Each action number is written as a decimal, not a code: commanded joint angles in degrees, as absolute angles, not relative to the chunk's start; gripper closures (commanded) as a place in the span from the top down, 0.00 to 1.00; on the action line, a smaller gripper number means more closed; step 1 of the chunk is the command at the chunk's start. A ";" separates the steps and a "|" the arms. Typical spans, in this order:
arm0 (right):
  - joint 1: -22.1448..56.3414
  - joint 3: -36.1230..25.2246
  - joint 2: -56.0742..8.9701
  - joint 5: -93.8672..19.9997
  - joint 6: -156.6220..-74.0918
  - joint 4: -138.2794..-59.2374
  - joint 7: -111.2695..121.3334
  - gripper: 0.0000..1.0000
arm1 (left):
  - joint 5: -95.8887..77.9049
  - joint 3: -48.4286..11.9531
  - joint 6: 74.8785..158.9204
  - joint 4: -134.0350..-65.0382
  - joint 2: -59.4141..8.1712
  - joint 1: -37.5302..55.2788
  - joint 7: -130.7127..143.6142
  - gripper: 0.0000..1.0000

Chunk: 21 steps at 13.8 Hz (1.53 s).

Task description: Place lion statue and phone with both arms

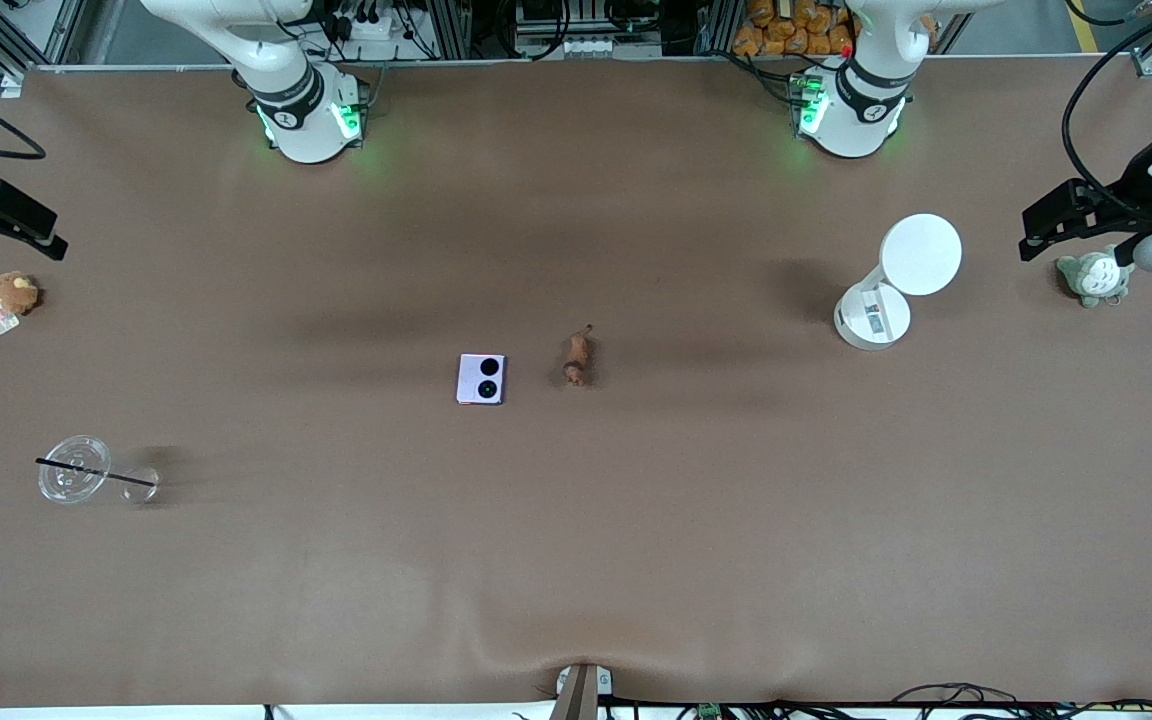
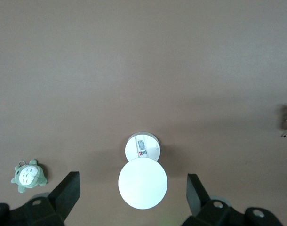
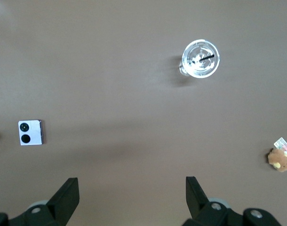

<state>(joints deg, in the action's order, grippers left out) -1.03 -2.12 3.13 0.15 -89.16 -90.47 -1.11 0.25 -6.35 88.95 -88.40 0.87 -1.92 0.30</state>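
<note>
Front view, items in order from the right arm's end of the surface (image 1: 576, 560) to the left arm's end:

- right gripper (image 1: 1, 215): raised at the edge of the surface, over the spot beside the brown plush; fingers (image 3: 66, 197) spread wide, holding nothing.
- brown plush toy (image 1: 13, 292): round, with a tag, just below that gripper in the view.
- clear cup (image 1: 74, 469): standing upright with a black straw, nearer the front camera than the plush.
- phone (image 1: 481, 379): pale lavender, nearly square, two black circles up; flat near the middle of the surface, untouched.
- lion statue (image 1: 577, 359): small, orange-brown, just beside the phone toward the left arm's end, apart from it.
- white lamp-like stand (image 1: 896, 285): round base and round disc head, well apart from the statue.
- grey-green plush (image 1: 1094, 276): at the left arm's end.
- left gripper (image 1: 1071, 220): raised just beside the grey-green plush; fingers (image 2: 68, 190) spread wide, empty.
</note>
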 commanded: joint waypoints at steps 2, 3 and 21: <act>-2.20 -1.58 2.20 -3.59 -91.74 -90.78 -0.97 1.00 | -0.62 -6.68 87.98 -87.98 1.14 -2.37 0.70 1.00; -2.46 -1.50 2.11 -3.86 -92.28 -91.14 -0.97 1.00 | -0.62 -6.68 87.98 -87.98 1.14 -2.37 0.70 1.00; -2.55 -1.41 -0.61 -2.99 -90.88 -88.24 -1.58 1.00 | 0.35 -9.49 89.56 -85.69 -10.60 1.40 0.44 1.00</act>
<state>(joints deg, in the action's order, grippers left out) -2.14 -2.01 0.10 -3.02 -91.74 -89.75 -1.27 0.25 -9.44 89.53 -87.85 -6.76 1.27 0.29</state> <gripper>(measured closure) 0.000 0.000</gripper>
